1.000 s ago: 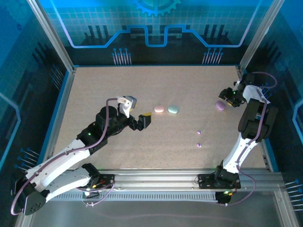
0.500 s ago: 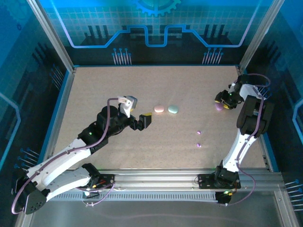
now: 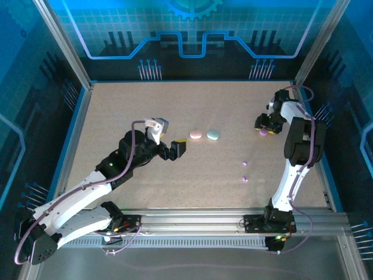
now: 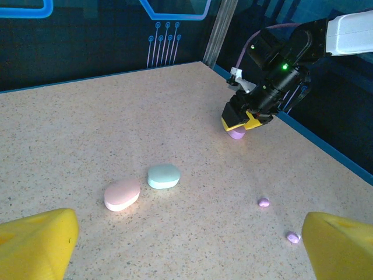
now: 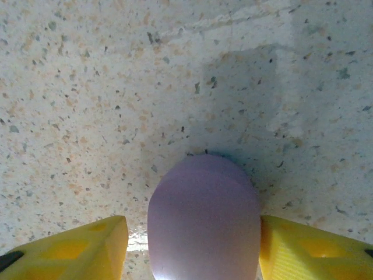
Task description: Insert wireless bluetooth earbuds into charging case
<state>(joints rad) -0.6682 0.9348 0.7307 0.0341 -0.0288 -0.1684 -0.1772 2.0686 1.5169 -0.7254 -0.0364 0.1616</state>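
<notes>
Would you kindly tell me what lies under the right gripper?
A purple case lies on the speckled table, between the yellow fingers of the right gripper. Its underside and contents are covered from view.

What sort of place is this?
Most likely a robot test cell in a lab: aluminium frame posts enclose a speckled table, the walls carry blue circuit-style graphics, and the left arm and right arm are bolted to a rail.

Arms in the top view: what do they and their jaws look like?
Both the left arm and right arm have white links, black joint housings, a purple cable running alongside, a green indicator light and yellow-tipped jaws.
</notes>
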